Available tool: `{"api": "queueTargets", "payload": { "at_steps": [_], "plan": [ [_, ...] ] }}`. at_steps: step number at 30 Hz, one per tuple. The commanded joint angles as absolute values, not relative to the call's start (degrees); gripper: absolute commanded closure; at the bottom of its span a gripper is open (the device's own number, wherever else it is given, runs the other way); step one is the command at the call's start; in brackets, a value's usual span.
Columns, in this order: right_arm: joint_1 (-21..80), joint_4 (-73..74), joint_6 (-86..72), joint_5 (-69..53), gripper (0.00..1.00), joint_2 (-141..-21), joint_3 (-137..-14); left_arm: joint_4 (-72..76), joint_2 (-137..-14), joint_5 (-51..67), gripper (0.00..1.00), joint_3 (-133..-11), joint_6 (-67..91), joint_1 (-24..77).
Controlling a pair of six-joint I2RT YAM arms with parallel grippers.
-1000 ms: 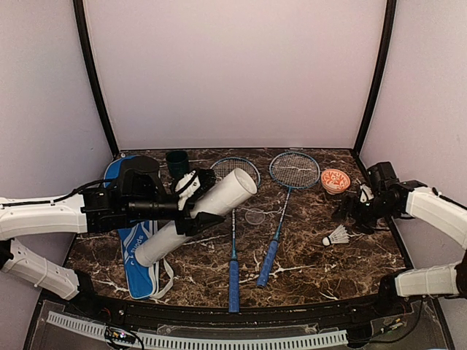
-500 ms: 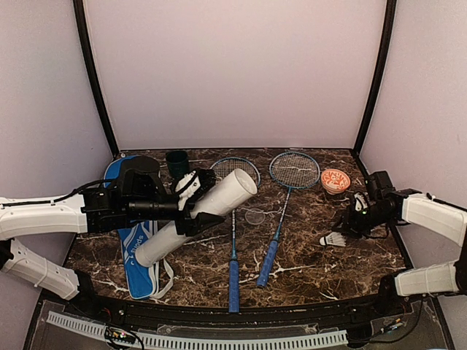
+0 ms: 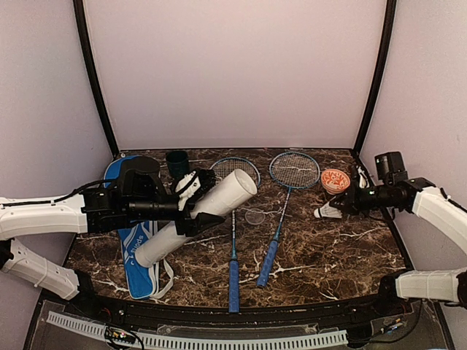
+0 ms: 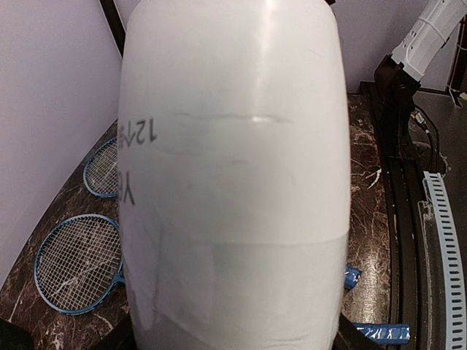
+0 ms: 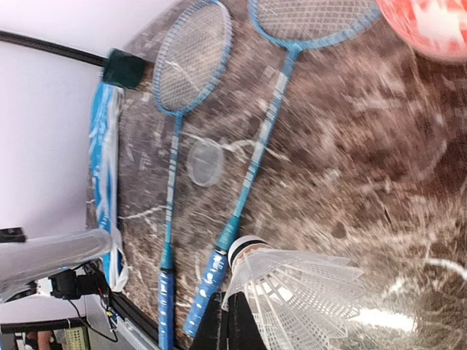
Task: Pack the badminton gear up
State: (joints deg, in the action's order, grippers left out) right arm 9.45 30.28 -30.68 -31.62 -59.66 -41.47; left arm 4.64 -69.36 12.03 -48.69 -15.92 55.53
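The right gripper [image 3: 349, 207] is pinching the feather-light, crushable shuttlecock [image 3: 330, 212] with jaws closed on the rim of its skirt, while the left gripper [image 3: 188, 204] is clasping the stiff white tube [image 3: 222, 195].

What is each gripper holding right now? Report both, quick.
Left gripper: closed on the white tube.
Right gripper: closed on a shuttlecock.

Bench [image 3: 321, 255]: dark brown marble pattern, polished and glossy. Long white tube [image 4: 233, 182]: smooth, faint sheen. Shuttlecock [image 5: 306, 292]: white feather skirt, translucent. Rackets [image 3: 233, 273]: handles in blue wrapped tape. Racket bag [image 3: 139, 273]: blue cloth.
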Motion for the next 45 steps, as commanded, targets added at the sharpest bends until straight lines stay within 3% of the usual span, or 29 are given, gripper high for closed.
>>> {"api": "queueTargets", "payload": {
  "at_steps": [1, 7, 14, 22, 32, 33, 39, 45],
  "plan": [
    [12.06, 27.82, -25.89, -39.3, 1.0, -55.56, -52.83, 5.96, -69.75, 12.64, 0.6, -48.66, -15.55, 55.63],
    [21.08, 32.71, -19.28, -40.52, 1.0, -57.08, -68.29, 5.61, -70.46, 12.2, 0.6, -49.28, -15.34, 55.63],
    [33.21, 36.0, -15.87, -37.85, 1.0, -60.72, -77.03, 5.1, -71.51, 12.54, 0.6, -50.21, -15.07, 55.63],
    [45.99, 38.54, -13.64, -29.54, 1.0, -67.64, -82.18, 5.23, -72.15, 13.39, 0.6, -51.01, -14.83, 55.63],
    [52.79, 36.41, -12.39, -24.5, 1.0, -74.72, -84.2, 5.53, -72.53, 14.72, 0.6, -51.71, -14.61, 55.63],
    [53.08, 35.96, -12.51, -25.17, 0.97, -75.02, -84.17, 5.65, -72.39, 14.88, 0.6, -51.64, -14.55, 55.68],
    [53.79, 32.41, -14.38, -31.99, 0.45, -75.11, -83.01, 6.06, -71.73, 14.72, 0.6, -51.07, -14.59, 55.63],
    [54.06, 36.36, -12.83, -31.33, 0.23, -76.22, -82.7, 5.89, -71.46, 14.69, 0.6, -51.02, -14.63, 55.63]
  ]
}}
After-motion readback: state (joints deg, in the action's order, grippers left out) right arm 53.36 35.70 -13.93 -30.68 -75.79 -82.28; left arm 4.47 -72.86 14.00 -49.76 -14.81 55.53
